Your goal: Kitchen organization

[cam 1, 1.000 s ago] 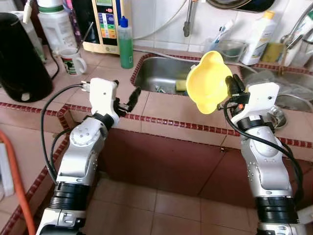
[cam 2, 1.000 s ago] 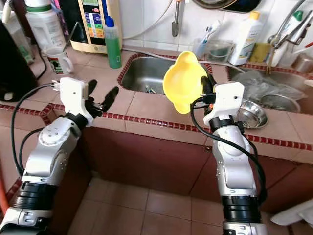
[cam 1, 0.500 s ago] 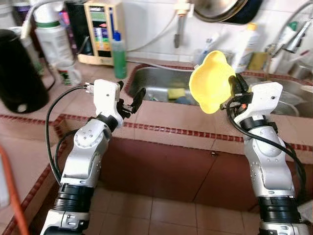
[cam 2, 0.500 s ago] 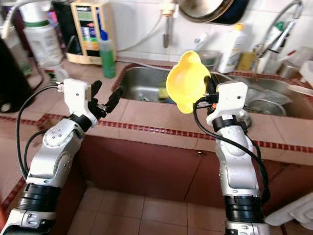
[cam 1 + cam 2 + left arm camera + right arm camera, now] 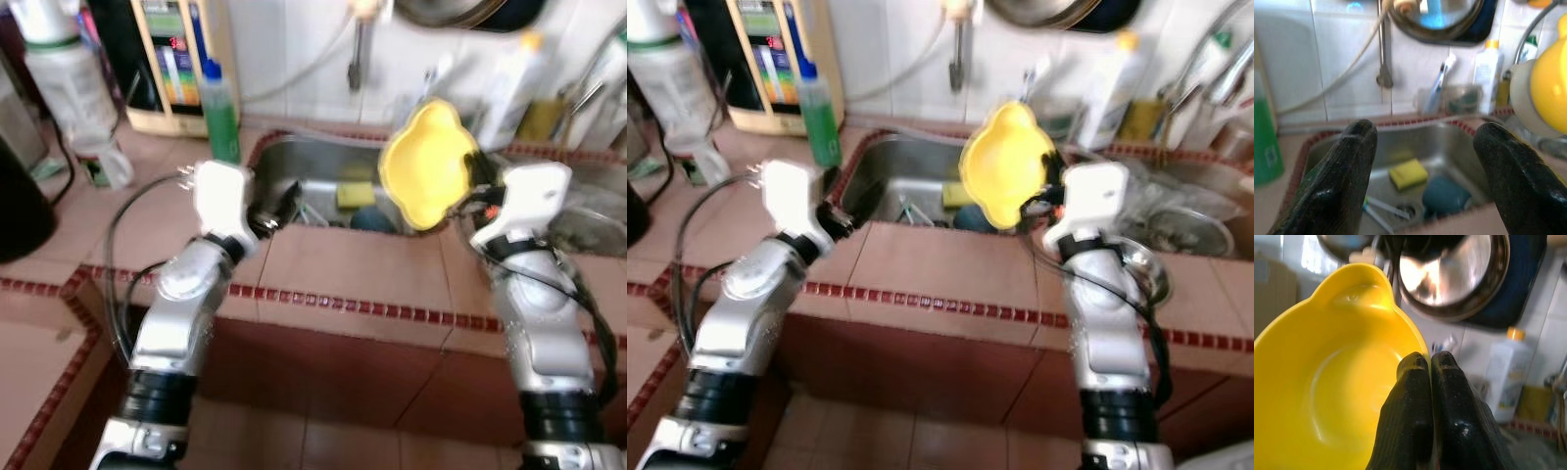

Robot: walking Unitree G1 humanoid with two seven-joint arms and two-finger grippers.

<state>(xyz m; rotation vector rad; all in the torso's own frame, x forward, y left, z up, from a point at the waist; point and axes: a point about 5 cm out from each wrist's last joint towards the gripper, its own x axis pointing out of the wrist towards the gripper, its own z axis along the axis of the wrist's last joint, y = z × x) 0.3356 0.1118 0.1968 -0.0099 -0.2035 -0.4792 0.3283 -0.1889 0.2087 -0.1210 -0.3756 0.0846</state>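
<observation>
The bowl [image 5: 1327, 382] pinched in the right claw [image 5: 1431, 363] is smooth, glossy yellow plastic. The claw's fingers [image 5: 1410, 421] are matt black with a fine ribbed texture. Behind that claw hangs a polished metal pan [image 5: 1454, 274], mirror-bright. Ahead of the left claw [image 5: 1425, 147], the sink [image 5: 1459, 147] is dull brushed metal. The table [image 5: 333, 264] is matt reddish tile.

- White tiled wall [image 5: 294, 49] behind the sink.
- Reddish-brown tiled counter [image 5: 333, 264] with a dark red edge strip.
- Tiled floor [image 5: 323, 441] below.
</observation>
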